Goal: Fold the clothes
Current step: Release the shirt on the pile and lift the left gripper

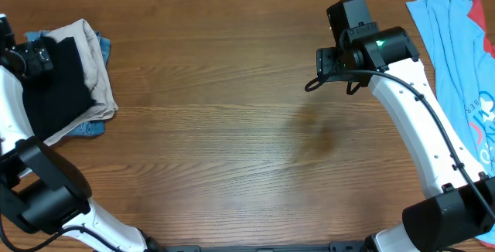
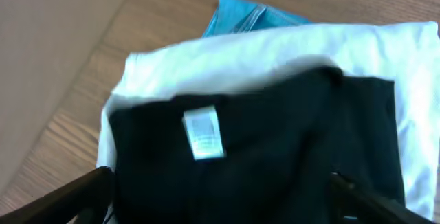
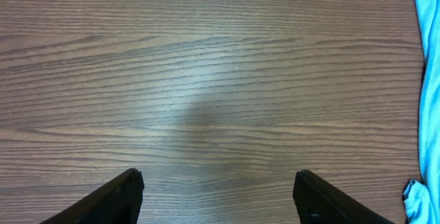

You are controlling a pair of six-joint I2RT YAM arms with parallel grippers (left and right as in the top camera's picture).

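A folded black shirt [image 1: 54, 90] lies on top of a pile at the table's far left, over beige trousers [image 1: 89, 51] and a blue garment [image 1: 91, 129]. In the left wrist view the black shirt [image 2: 275, 148] shows its white neck label [image 2: 204, 133], with the pale trousers [image 2: 227, 56] and the blue cloth [image 2: 240, 18] beneath. My left gripper [image 2: 218, 176] is open, its fingers spread wide well above the shirt; it also shows in the overhead view [image 1: 48, 57]. My right gripper [image 1: 323, 63] is open and empty over bare wood [image 3: 218, 176]. A light-blue tee [image 1: 460, 66] lies spread at the far right.
The wooden table [image 1: 232, 128] runs between the pile and the tee. The tee's edge [image 3: 430, 80] shows at the right of the right wrist view. The arms' bases [image 1: 46, 198] stand along the near edge.
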